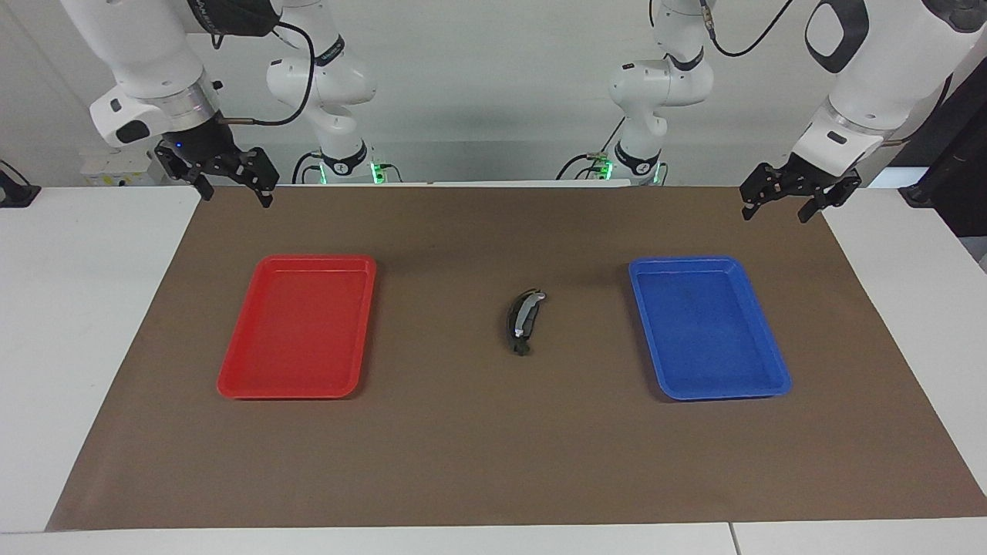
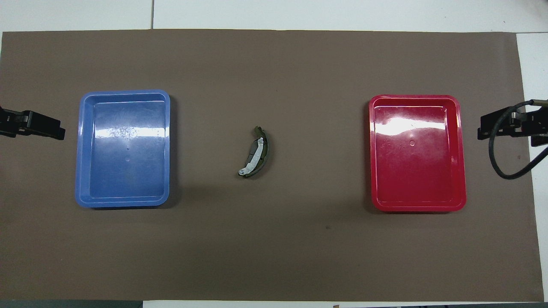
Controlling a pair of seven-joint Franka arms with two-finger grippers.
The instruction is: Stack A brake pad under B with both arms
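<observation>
Lying midway between the trays, the long crescent-shaped black brake piece with a silver band (image 1: pixel 524 320) could be slid along the brown mat if nudged by either released pincer.

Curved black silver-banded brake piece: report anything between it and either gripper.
Nothing visible: the curved black brake piece lies in the open on the brown mat; left gripper and right gripper hang over its ends.

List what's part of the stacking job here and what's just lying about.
Job: B, on the brown mat between red tray and blue tray; A brake pad cannot be told apart from it; left pincer and right pincer, waiting raised.
Lying about: red tray, blue tray, brown mat.
</observation>
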